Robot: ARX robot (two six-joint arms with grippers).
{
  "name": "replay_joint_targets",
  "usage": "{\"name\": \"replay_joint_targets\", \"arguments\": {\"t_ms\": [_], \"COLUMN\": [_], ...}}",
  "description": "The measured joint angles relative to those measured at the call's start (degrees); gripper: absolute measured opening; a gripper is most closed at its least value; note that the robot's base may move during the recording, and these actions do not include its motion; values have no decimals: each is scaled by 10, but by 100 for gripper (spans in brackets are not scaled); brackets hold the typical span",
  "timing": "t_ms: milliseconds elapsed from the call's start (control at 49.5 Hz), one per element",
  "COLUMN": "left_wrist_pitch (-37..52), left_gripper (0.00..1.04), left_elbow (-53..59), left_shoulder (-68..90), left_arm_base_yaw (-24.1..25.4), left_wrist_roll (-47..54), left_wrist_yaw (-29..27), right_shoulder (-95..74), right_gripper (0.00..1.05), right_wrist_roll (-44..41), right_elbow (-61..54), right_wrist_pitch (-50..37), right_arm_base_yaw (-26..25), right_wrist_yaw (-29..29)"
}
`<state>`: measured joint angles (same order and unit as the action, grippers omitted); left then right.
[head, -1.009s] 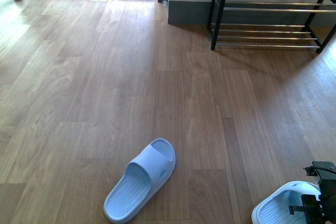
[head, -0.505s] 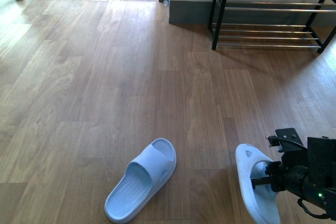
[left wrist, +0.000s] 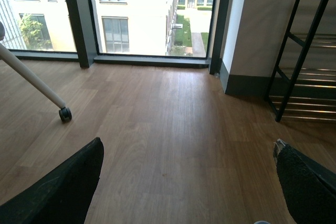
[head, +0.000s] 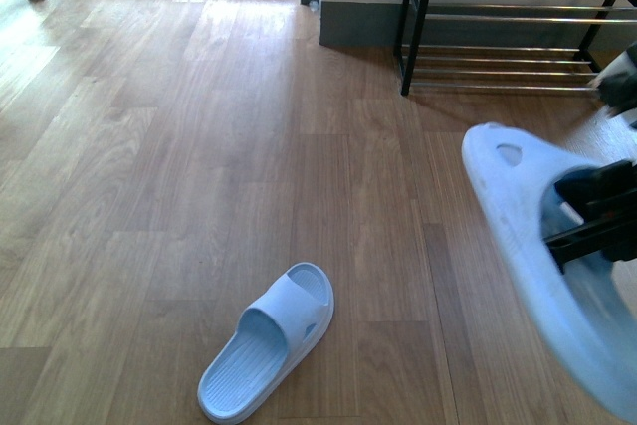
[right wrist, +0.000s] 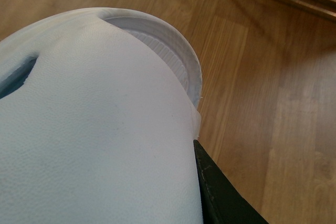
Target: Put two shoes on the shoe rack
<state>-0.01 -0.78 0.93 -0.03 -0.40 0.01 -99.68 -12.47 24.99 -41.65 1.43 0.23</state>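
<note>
1. Pale-blue slide (head: 518, 206): moulded rubber with a smooth matte strap, an oval vent and a ridged footbed. The right end effector (head: 589, 212) is clenched on it, holding it tilted and clear of the floor, likely for carriage to the shoe rack (head: 498, 51).
2. Matching slide (head: 267, 340): lies flat on the wood-plank floor (head: 199, 146), well apart from the rack, not yet collected.
3. Rack: black frame, shiny chrome rods, against the wall.
4. Left end effector (left wrist: 189, 182): dark fingers (left wrist: 68, 187) spread wide, holding nothing.

matte black jaws, rough grainy surface
</note>
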Motion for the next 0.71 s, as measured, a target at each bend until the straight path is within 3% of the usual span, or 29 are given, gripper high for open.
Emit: {"name": "replay_joint_targets", "arguments": {"t_ms": [343,707], "left_wrist_pitch": [0,0], "left_gripper": [95,95], "left_elbow": [0,0], "left_shoulder": [0,0], "left_arm_base_yaw": [0,0], "left_wrist_roll": [0,0], "left_wrist_yaw": [0,0], "right_shoulder": [482,513], "right_gripper": [2,2], "right_wrist_roll": [-42,-42], "right_elbow": [-61,-67], "right_wrist_pitch": [306,315], "right_arm_base_yaw": [-68,-70], "right_wrist_yaw": [-74,-78]}}
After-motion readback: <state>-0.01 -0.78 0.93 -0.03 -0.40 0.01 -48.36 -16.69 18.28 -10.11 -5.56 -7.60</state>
